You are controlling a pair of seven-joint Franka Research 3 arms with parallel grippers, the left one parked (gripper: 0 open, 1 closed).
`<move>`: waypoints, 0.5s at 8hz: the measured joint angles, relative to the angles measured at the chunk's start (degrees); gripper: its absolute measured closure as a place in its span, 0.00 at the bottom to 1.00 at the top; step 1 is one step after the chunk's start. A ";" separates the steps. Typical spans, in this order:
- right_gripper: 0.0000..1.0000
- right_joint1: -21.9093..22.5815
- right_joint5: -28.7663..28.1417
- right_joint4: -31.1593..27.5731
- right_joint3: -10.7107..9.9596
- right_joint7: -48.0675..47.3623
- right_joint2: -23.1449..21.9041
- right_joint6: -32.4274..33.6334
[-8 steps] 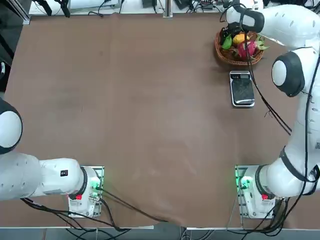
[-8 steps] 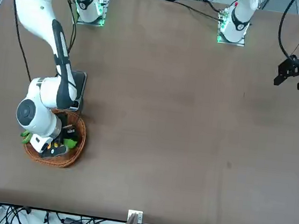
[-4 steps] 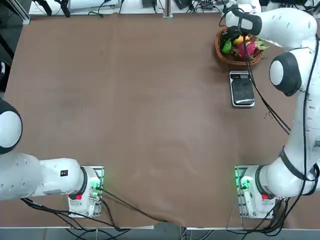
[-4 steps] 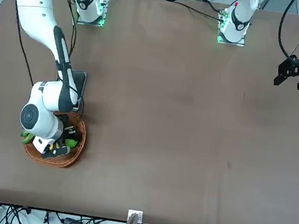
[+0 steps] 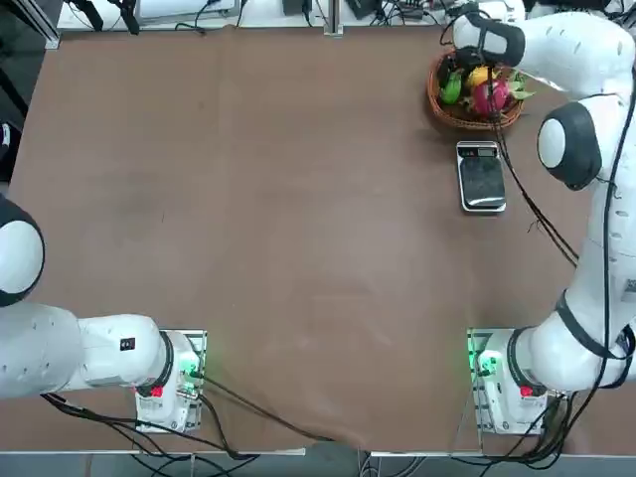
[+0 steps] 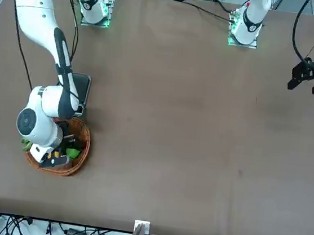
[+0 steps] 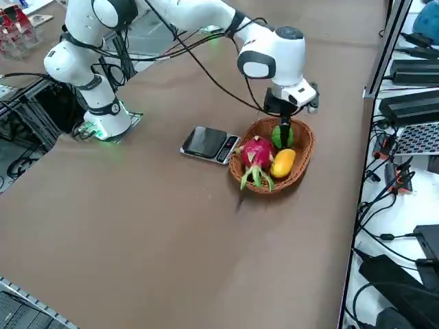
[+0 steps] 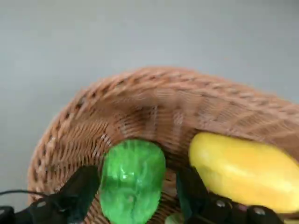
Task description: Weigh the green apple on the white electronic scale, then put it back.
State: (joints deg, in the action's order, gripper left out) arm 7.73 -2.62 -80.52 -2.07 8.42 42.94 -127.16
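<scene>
The black two-fingered right gripper (image 8: 135, 193), wide open and empty-handed, straddles the bright-green oval apple (image 8: 132, 179) at the round wicker basket's (image 7: 306, 154) one o'clock in the right side view, seemingly having just released it.

From my seat, the right gripper (image 8: 138, 179) is down in the basket (image 7: 302, 162), near the counter's far right corner, its open fingers on either side of the apple (image 8: 131, 179). The yellow fruit (image 8: 243, 170) crowds one finger; the dragon fruit (image 7: 256, 152) blocks the scale (image 5: 482, 179) side. Cables (image 5: 537, 214) hang beside the scale. I see a wide bare stretch of counter (image 5: 248, 199) from the scale toward the left edge.
</scene>
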 joint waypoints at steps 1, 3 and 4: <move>0.00 -0.16 -0.01 0.61 -0.01 0.00 -2.11 1.72; 0.00 -0.04 -0.06 1.37 0.04 -2.85 -8.66 7.97; 0.00 0.07 -0.06 1.53 0.11 -4.87 -12.71 12.53</move>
State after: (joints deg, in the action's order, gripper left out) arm 7.81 -2.68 -78.99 -1.96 3.55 30.23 -114.63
